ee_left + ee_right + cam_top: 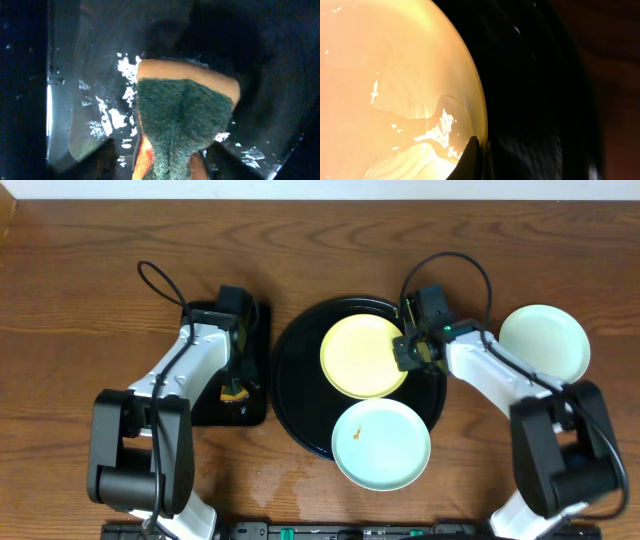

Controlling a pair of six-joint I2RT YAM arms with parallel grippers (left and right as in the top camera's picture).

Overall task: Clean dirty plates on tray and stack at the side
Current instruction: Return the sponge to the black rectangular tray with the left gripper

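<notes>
A pale yellow plate (362, 356) lies on the round black tray (296, 380), wet and glossy in the right wrist view (390, 90). My right gripper (408, 350) (482, 160) is shut on its right rim, one finger on top of the plate. A mint-blue plate (384, 446) with a small orange smear sits at the tray's front edge, overhanging it. Another mint-blue plate (543, 342) rests on the table to the right. My left gripper (235, 385) (170, 165) stands open over the small rectangular tray, its fingers either side of a green and orange sponge (185, 120).
The small black rectangular tray (256, 395) at the left holds the sponge and white foam flecks (112, 120). Both arms' cables loop over the table behind them. Bare wood lies along the back and far left.
</notes>
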